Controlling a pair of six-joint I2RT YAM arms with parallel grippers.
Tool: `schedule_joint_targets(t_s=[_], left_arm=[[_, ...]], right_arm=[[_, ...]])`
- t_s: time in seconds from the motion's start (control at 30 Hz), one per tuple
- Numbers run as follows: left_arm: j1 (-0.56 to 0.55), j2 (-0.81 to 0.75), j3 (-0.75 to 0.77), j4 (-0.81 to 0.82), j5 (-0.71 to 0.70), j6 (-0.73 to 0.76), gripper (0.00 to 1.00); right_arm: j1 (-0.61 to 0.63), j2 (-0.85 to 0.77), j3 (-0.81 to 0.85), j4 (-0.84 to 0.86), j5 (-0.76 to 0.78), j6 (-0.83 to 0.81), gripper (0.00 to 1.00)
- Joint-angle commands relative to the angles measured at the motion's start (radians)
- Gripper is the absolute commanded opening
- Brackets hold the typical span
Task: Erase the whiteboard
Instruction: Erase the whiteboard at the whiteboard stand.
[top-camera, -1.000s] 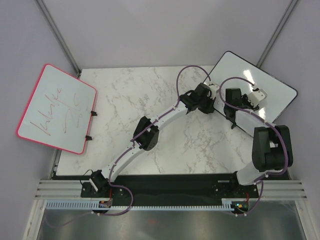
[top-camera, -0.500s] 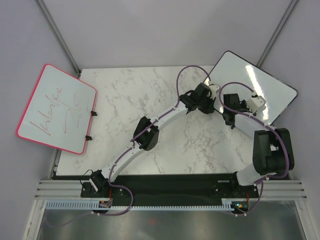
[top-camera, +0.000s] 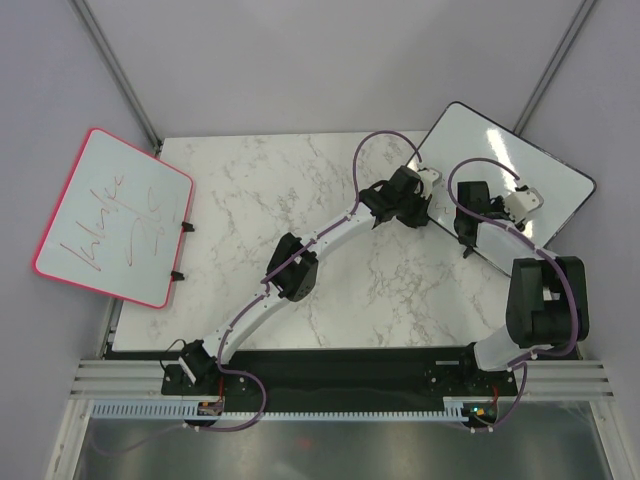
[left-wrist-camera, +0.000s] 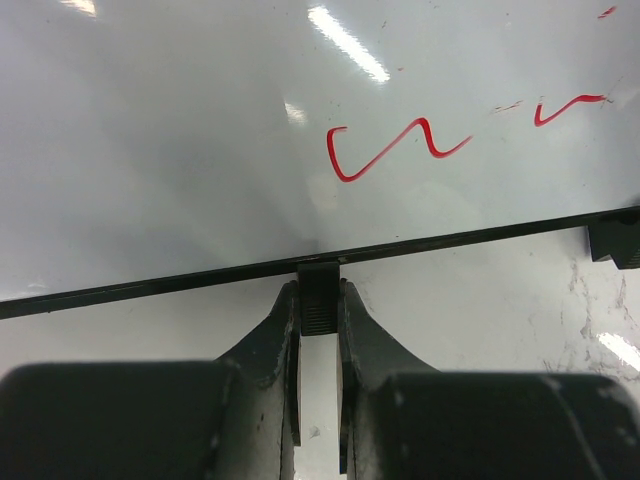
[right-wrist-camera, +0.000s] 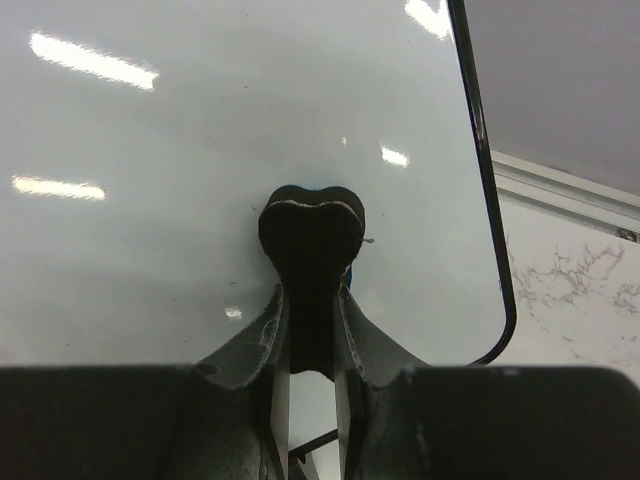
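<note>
The black-framed whiteboard (top-camera: 545, 170) lies tilted at the table's back right corner. In the left wrist view its face (left-wrist-camera: 180, 140) bears an orange-red squiggle (left-wrist-camera: 390, 150) and more strokes at the upper right. My left gripper (top-camera: 428, 186) is at the board's near left edge, shut on a small black tab (left-wrist-camera: 320, 300) of the frame. My right gripper (top-camera: 490, 205) is over the middle of the board, shut on a black eraser (right-wrist-camera: 311, 225) that rests against the white face (right-wrist-camera: 150, 150). That part of the face shows no writing.
A pink-framed whiteboard (top-camera: 115, 215) with red scribbles overhangs the marble table (top-camera: 260, 200) at the left edge. A second black tab (left-wrist-camera: 615, 240) sits on the black frame, right of my left gripper. The board's rounded corner (right-wrist-camera: 500, 330) lies right of the eraser.
My right wrist with the eraser has shifted a little to the right across the board. The left arm and the board have not moved.
</note>
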Motion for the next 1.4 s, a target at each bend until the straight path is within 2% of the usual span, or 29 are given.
schedule_joint_targets(t_s=[0.0, 0.13, 0.23, 0.4, 0.53, 0.7, 0.9, 1.1, 1.2, 1.37], left_arm=[[-0.019, 0.025, 0.027, -0.063, 0.091, -0.009, 0.02], [-0.019, 0.025, 0.026, -0.061, 0.089, -0.009, 0.02], [-0.019, 0.025, 0.024, -0.060, 0.091, -0.009, 0.02], [-0.019, 0.028, 0.027, -0.061, 0.091, -0.009, 0.02], [-0.021, 0.027, 0.027, -0.060, 0.092, -0.009, 0.02], [-0.021, 0.027, 0.029, -0.060, 0.091, -0.009, 0.02], [-0.021, 0.027, 0.029, -0.060, 0.089, -0.009, 0.02], [-0.021, 0.027, 0.029, -0.060, 0.089, -0.011, 0.02], [-0.019, 0.027, 0.029, -0.060, 0.091, -0.011, 0.02], [-0.019, 0.028, 0.031, -0.061, 0.091, -0.011, 0.02]], right_arm=[[-0.001, 0.008, 0.012, 0.005, 0.005, 0.027, 0.00], [0.101, 0.108, 0.113, 0.000, 0.017, 0.055, 0.00], [0.108, 0.161, 0.156, -0.031, -0.043, 0.128, 0.00], [0.094, 0.125, 0.098, -0.049, -0.003, 0.164, 0.00], [0.030, 0.047, 0.006, -0.078, 0.037, 0.194, 0.00], [-0.014, -0.041, -0.054, -0.083, 0.069, 0.165, 0.00], [-0.012, -0.004, -0.035, -0.089, 0.018, 0.167, 0.00], [0.106, 0.111, 0.092, -0.094, 0.022, 0.173, 0.00], [0.115, 0.143, 0.118, -0.101, 0.020, 0.182, 0.00], [0.096, 0.100, 0.100, -0.130, 0.086, 0.180, 0.00]])
